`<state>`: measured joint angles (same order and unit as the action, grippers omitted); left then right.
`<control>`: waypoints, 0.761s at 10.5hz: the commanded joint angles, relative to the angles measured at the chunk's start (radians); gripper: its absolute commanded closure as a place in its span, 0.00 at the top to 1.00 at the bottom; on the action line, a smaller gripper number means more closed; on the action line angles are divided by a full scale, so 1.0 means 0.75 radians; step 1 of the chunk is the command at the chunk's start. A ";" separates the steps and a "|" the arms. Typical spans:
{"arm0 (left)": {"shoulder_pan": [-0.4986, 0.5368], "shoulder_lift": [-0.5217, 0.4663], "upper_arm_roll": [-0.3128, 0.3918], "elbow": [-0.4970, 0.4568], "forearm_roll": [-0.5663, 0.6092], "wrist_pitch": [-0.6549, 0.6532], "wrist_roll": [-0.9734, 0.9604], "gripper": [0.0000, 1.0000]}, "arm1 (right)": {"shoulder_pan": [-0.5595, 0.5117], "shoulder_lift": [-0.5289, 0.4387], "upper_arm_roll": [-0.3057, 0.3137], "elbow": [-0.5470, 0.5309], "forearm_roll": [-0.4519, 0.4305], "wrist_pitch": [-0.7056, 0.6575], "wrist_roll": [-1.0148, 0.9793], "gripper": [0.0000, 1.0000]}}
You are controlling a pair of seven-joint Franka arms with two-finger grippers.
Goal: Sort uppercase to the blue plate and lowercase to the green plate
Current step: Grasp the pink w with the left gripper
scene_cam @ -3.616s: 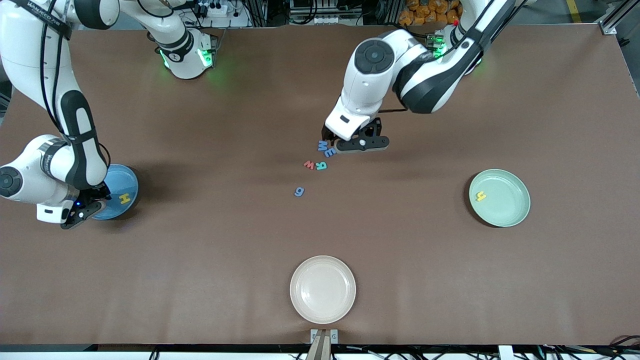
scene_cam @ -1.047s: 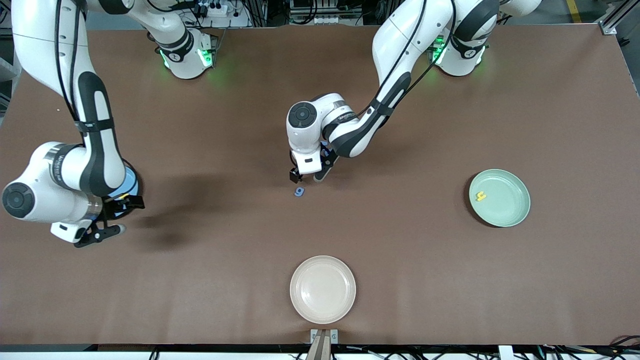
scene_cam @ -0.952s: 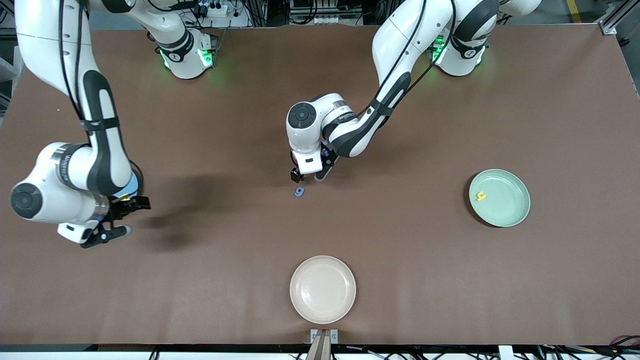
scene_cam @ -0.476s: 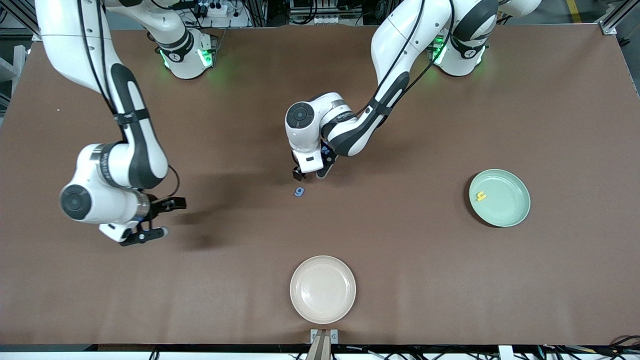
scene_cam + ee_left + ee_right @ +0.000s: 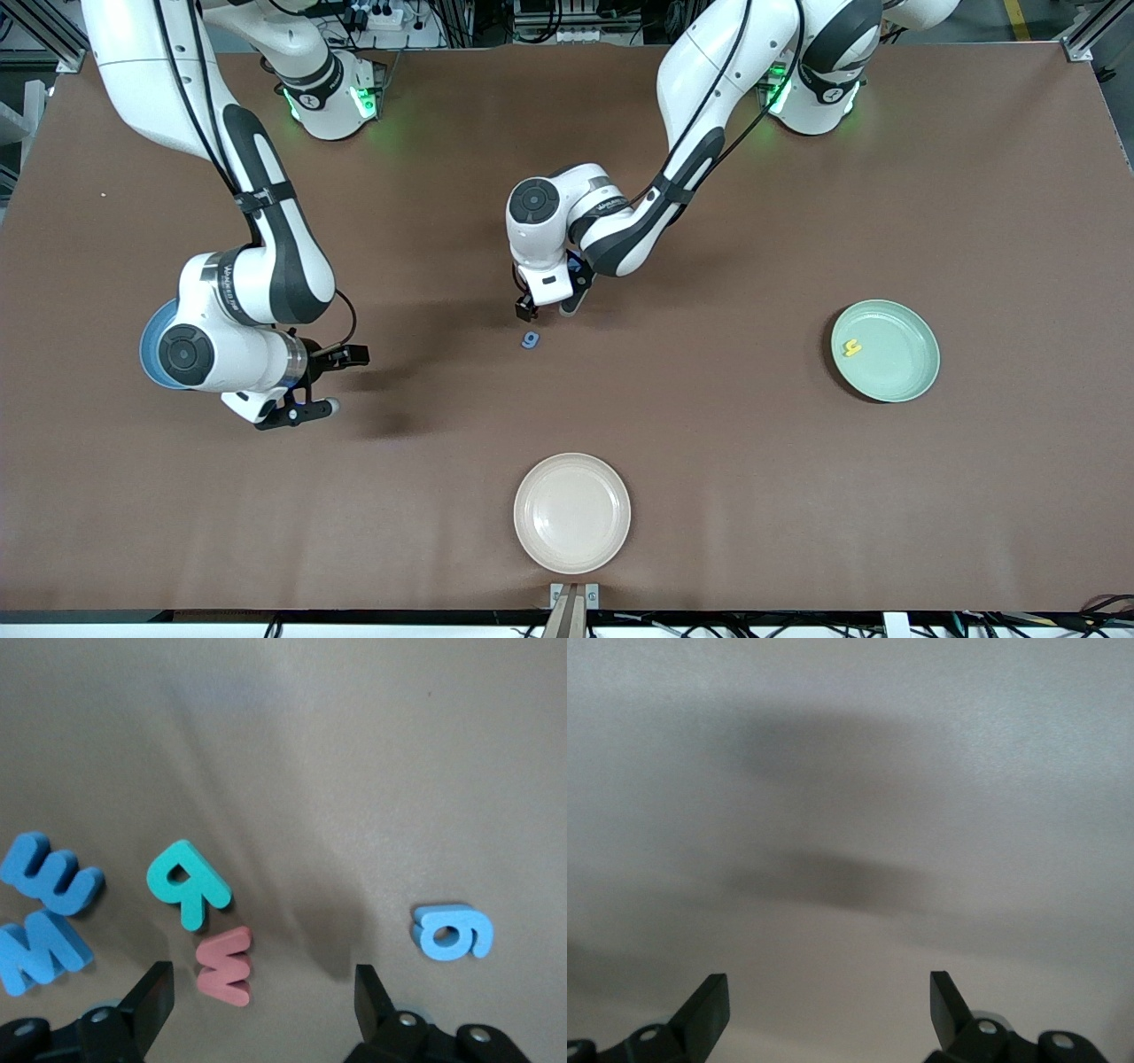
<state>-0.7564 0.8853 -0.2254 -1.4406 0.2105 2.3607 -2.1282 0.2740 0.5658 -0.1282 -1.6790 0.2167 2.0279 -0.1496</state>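
Note:
My left gripper (image 5: 261, 1001) hangs low over the letter cluster at the table's middle, open, with the red w (image 5: 224, 966) on the table between its fingers, close to one of them. Around it lie the teal R (image 5: 186, 886), the blue M (image 5: 35, 948), the blue three-pronged letter (image 5: 49, 873) and the blue g (image 5: 452, 930). From the front only the g (image 5: 530, 340) shows, just nearer the camera than the left gripper (image 5: 545, 308). The green plate (image 5: 912, 372) holds a yellow h (image 5: 851, 348). The blue plate (image 5: 147, 341) is mostly hidden by the right arm. My right gripper (image 5: 332, 383) is open over bare table.
A cream plate (image 5: 571, 512) sits near the table's front edge, nearer the camera than the letters. The right arm's elbow and forearm stretch over the table between its base and the blue plate.
The right arm has swung away from the blue plate toward the table's middle, gripper open and empty. The left gripper came down and across to the letters and its fingers drew in slightly.

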 commanded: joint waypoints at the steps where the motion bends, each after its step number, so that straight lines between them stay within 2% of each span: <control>1: -0.024 -0.039 0.010 -0.118 0.063 0.092 -0.081 0.90 | -0.005 -0.012 0.011 -0.007 0.012 -0.002 0.019 1.00; 3: -0.020 -0.051 0.010 -0.133 0.067 0.092 -0.081 0.89 | -0.007 -0.012 0.013 -0.007 0.012 -0.012 0.019 1.00; 4: -0.020 -0.051 0.010 -0.133 0.069 0.092 -0.079 0.84 | -0.007 -0.014 0.020 -0.007 0.014 -0.014 0.019 1.00; 5: -0.022 -0.053 0.010 -0.135 0.069 0.092 -0.069 0.73 | -0.007 -0.012 0.022 -0.007 0.014 -0.016 0.019 1.00; 7: -0.016 -0.053 0.010 -0.129 0.069 0.092 -0.059 0.44 | -0.007 -0.016 0.026 -0.007 0.014 -0.020 0.022 1.00; 8: -0.008 -0.051 0.010 -0.120 0.089 0.092 -0.055 0.27 | -0.007 -0.018 0.038 -0.007 0.016 -0.022 0.026 1.00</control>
<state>-0.7650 0.8608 -0.2256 -1.5013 0.2399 2.4138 -2.1548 0.2739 0.5658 -0.1174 -1.6795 0.2168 2.0235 -0.1484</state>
